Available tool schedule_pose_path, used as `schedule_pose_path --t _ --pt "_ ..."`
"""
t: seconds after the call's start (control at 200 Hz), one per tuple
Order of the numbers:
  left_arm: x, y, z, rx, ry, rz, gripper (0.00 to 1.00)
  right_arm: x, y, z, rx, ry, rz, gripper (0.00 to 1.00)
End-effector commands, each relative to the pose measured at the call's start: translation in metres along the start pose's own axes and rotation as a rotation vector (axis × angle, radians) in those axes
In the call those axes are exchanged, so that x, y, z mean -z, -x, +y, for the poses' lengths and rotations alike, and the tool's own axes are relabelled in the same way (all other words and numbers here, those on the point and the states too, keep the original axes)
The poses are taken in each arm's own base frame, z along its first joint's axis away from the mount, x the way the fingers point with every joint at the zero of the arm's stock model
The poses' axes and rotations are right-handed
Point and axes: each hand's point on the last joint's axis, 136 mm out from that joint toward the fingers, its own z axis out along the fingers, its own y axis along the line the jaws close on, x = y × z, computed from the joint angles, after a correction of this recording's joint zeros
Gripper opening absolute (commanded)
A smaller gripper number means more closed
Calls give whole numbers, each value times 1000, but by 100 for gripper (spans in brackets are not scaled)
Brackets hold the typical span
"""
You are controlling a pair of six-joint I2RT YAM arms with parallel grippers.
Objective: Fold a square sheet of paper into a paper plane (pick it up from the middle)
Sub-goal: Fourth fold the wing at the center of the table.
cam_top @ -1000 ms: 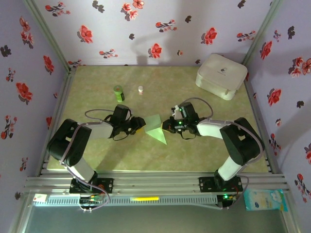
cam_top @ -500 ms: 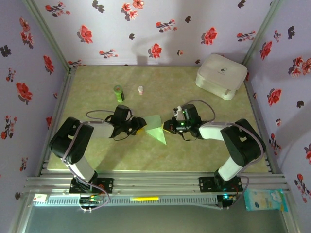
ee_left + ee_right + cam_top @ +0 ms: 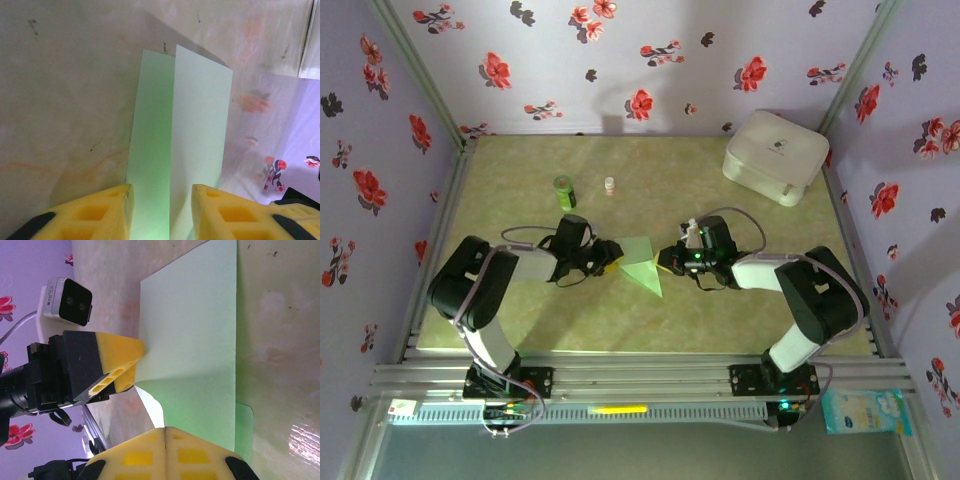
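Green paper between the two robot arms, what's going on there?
Two robot arms are folding a pale green paper into a plane at the middle of the table. The right hand is shut and appears to pinch one edge, which curls up off the table. The left hand, jaws apart, straddles the opposite side, where a crease runs down the sheet. It is only partly folded, not a plane yet.

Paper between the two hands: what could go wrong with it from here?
1. The left hand straddles the paper along its raised fold, jaws apart. If it closes off-centre, the crease could come out crooked.
2. The right hand is shut at the opposite edge. If the two hands pull away from each other, the thin sheet might slide or tear.
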Motion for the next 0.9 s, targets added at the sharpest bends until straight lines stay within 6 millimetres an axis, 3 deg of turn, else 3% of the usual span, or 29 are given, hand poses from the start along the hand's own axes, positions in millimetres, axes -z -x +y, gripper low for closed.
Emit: schedule_pose_path --t 0.0,0.41,0.605,0.76,0.895 --pt "-3 5 -14 -5 -54 4 32 4 2 4 8 21 -12 0" --pt "-3 8 -23 -8 -104 -14 1 5 1 -10 1 -50 -20 7" --pt "2 12 -26 -5 -91 -69 0 25 6 -25 54 -220 -77 21" --pt "2 8 -28 16 -71 -117 0 47 8 -26 140 -326 -120 24" --pt "5 5 -29 56 -65 -181 0 52 0 -29 277 -398 -150 28"
